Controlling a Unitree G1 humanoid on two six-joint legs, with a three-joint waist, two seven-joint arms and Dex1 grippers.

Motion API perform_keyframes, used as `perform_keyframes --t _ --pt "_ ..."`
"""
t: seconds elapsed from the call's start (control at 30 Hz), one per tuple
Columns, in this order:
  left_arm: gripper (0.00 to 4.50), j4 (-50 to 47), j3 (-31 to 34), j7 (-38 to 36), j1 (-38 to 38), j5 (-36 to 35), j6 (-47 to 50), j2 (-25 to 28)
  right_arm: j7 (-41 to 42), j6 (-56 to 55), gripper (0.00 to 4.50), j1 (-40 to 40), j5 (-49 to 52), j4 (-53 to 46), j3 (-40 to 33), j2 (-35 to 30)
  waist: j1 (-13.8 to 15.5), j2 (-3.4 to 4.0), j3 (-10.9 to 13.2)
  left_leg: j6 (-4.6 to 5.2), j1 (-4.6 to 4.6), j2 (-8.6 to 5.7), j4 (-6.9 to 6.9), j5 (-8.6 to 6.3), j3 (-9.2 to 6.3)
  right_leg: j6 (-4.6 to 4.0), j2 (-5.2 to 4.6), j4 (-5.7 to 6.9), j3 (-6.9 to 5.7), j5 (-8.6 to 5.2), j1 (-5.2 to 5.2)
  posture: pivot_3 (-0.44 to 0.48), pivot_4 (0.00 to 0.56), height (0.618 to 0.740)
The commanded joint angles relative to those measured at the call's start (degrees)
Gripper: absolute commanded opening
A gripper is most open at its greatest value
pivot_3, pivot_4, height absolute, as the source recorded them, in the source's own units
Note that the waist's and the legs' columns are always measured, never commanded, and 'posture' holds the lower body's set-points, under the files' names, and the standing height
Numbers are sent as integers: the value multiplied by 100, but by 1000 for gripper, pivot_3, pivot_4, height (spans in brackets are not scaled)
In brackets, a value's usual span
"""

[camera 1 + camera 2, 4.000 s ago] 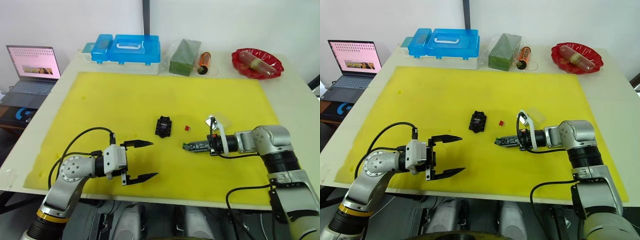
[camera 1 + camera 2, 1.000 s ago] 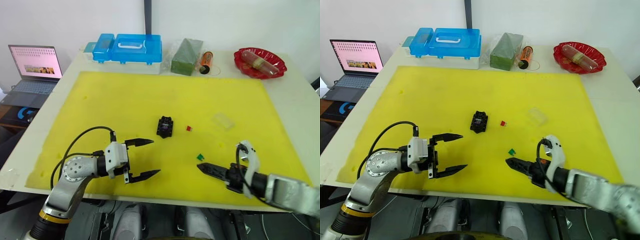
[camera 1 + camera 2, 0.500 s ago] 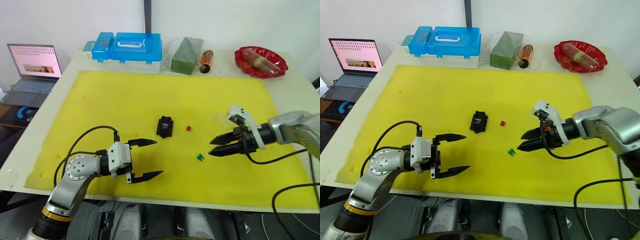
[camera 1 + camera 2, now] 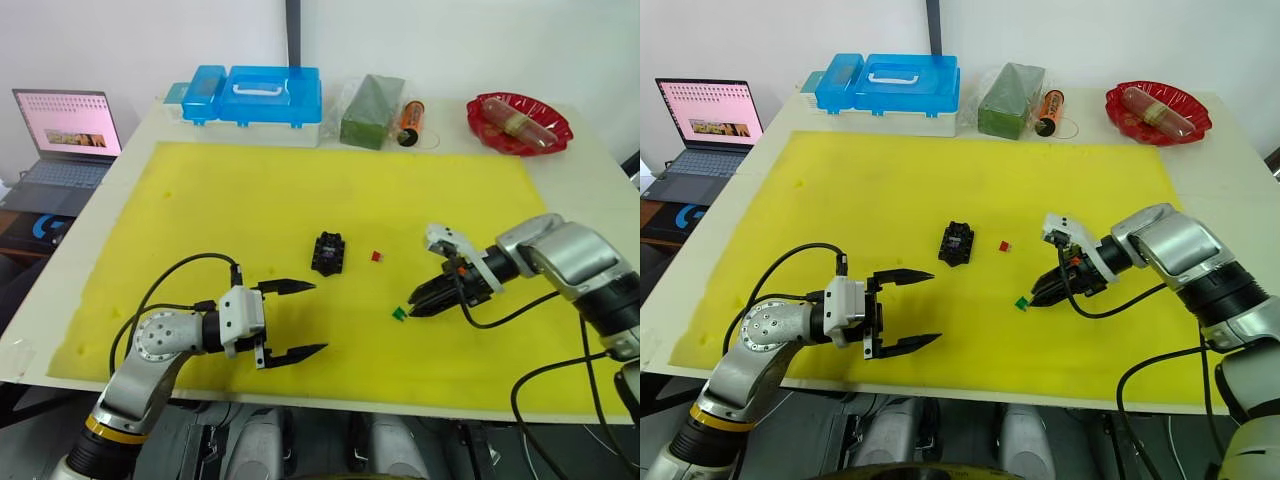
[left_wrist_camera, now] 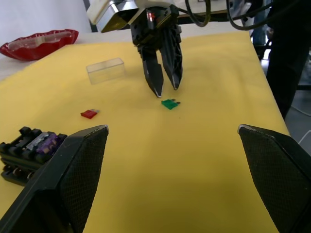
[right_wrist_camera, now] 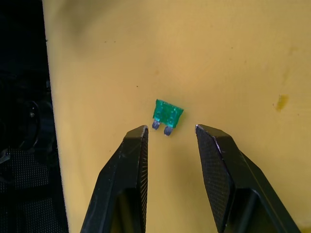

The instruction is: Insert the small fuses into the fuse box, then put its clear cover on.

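The black fuse box (image 4: 327, 253) lies mid-mat with a purplish and a pale fuse seated in it (image 5: 43, 141). A red fuse (image 4: 376, 256) lies just to its right. Nearer the front lies a green fuse (image 6: 168, 113). My right gripper (image 6: 170, 128) is open, its fingertips low over the mat just short of the green fuse, one to each side. The clear cover (image 5: 105, 70) rests on the mat beyond the red fuse. Toward the front left, my left gripper (image 4: 315, 318) hangs wide open and holds nothing.
A yellow mat (image 4: 250, 200) covers the table. Along the back edge stand a blue case (image 4: 255, 95), a green block (image 4: 370, 98), an orange cylinder (image 4: 408, 122) and a red bowl (image 4: 517, 123). A laptop (image 4: 65, 130) sits off the table's left side.
Four seconds ago the right gripper was part open beside the fuse box. Since then the green fuse appeared on the mat, and the right gripper swung away, then came back open over it. Left gripper unchanged.
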Motion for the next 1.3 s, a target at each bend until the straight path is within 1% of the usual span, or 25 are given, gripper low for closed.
perform_keyframes --t 0.03,0.33,0.67,0.73,0.77,0.87,1.0,1.13,1.17,1.23,1.3 --pt "4500 -204 23 56 -2 -13 -78 -19 219 22 1574 -167 -193 57 -75 57 6 0 0 0 0 0 0 0 0 0 0 0 0 0 0 0 150 740" --pt "4500 -227 41 152 2 -35 -61 -62 299 323 1574 -152 -375 106 -121 310 -1 0 0 -1 4 0 1 0 0 -1 0 3 -2 1 3 0 150 740" --pt "4500 -288 32 178 -10 -50 7 -48 269 619 1574 -52 -313 52 -210 431 -1 0 -1 -1 6 0 1 1 0 -1 1 4 -2 2 6 0 150 740" --pt "4500 -300 29 189 7 -45 4 -47 242 621 1245 -6 -311 29 -237 441 -1 0 -1 -2 7 0 1 1 0 -1 1 5 -2 2 7 0 150 740" --pt "4500 -300 27 191 7 -42 3 -45 232 607 1008 9 -318 26 -247 446 -1 1 -1 -2 7 0 1 1 0 -1 1 5 -2 2 7 0 150 740" --pt "4500 -296 17 192 1 -38 3 -42 185 552 23 49 -352 46 -271 460 -1 1 -1 -2 8 0 1 1 0 -1 1 5 -2 2 8 0 150 740" --pt "4500 -316 12 175 30 -78 7 -31 217 584 23 167 -275 -113 -383 373 0 1 -1 -2 11 0 1 1 0 -1 1 5 -2 2 11 0 150 740" --pt "4500 -353 32 173 105 -120 0 -18 157 899 23 249 -72 -355 -712 230 5 0 -1 -2 12 0 2 1 -1 -1 1 6 -2 2 12 0 150 740" --pt "4500 -355 44 166 114 -130 -3 -9 94 1131 23 318 70 -519 -876 177 6 0 -1 -2 12 0 1 1 -1 -1 1 6 -3 2 12 0 150 740" --pt "4500 -351 88 148 130 -164 -12 20 -228 1882 23 532 469 -958 -1375 154 6 0 -1 -2 12 0 2 1 -1 -1 1 6 -2 2 12 0 150 740" --pt "4500 -355 150 149 180 -205 -23 48 -750 2947 23 883 887 -1514 -2219 345 5 0 -1 -2 13 0 1 1 -4 -1 0 8 -4 2 14 0 150 740"
